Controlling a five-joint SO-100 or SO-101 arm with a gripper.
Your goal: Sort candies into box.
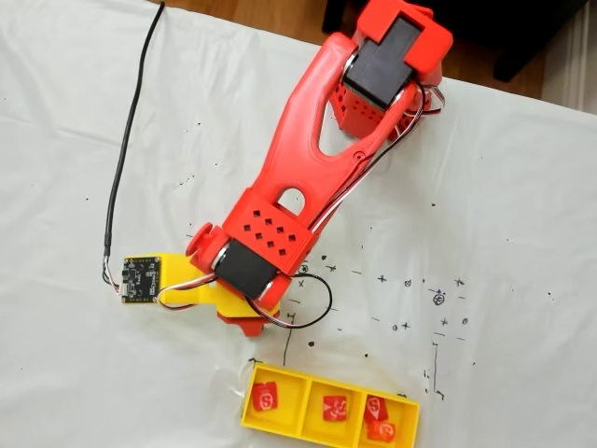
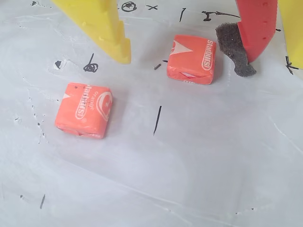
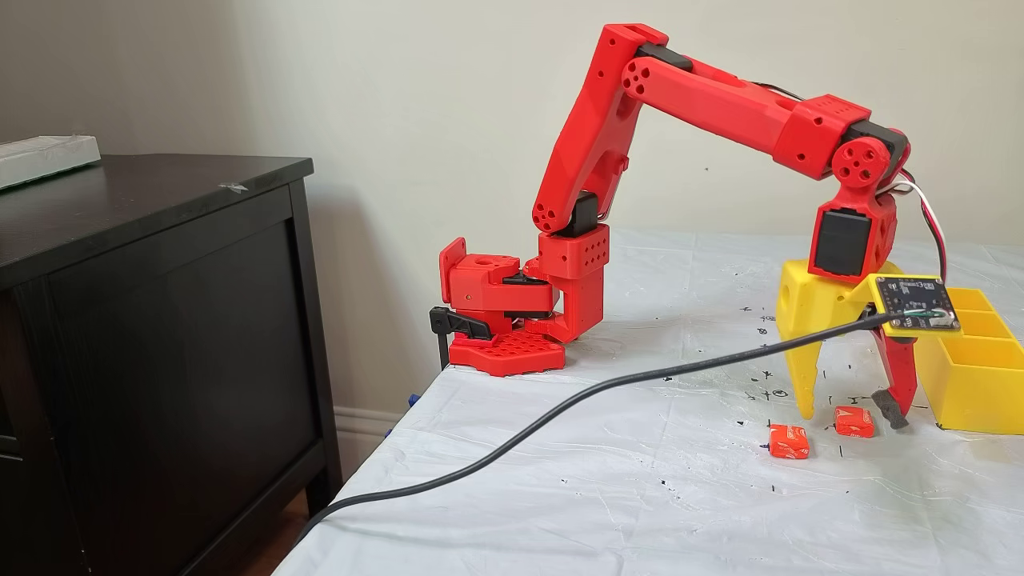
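**tinkerbot:** Claw (image 2: pixel 189 54) is spread wide and holding nothing. In the wrist view one orange Starburst (image 2: pixel 191 59) sits between the yellow finger (image 2: pixel 106 33) and the red finger's foam pad (image 2: pixel 234 49), nearer the pad and maybe just touching it. A second Starburst (image 2: pixel 84 109) lies outside the claw, beside the yellow finger. The yellow tray (image 1: pixel 298 425) already has four candies: one in its left section, one in the middle section and two in the right section of the top-down fixed view.

**servo_sam:** How do you reckon they'll handle?

**tinkerbot:** Light, chewy squares with slick wax wrappers, I'd guess. They should give a bit under pressure, so nothing fragile. I'd squeeze across two flat opposite sides; it's slightly skewed, so it may twist square as the fingers close.

**servo_sam:** And the arm?

**tinkerbot:** Side fixed view shows it reached well out from its base (image 3: pixel 504 320), elbow high, wrist bent straight down, fingertips near the papered surface (image 3: pixel 640 496), tray just beside it.
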